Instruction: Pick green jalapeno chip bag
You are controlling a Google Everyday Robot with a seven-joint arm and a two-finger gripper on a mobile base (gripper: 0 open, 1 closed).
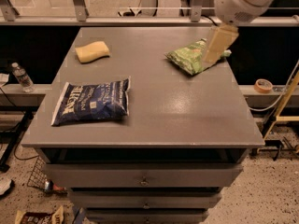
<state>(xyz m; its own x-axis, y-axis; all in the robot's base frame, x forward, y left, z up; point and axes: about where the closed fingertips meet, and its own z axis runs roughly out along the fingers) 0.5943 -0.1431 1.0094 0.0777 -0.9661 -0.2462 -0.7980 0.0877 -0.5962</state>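
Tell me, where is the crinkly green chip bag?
In the camera view, the crinkled light-green chip bag lies at the grey table's far right corner, with the robot's hand hanging over its right end.
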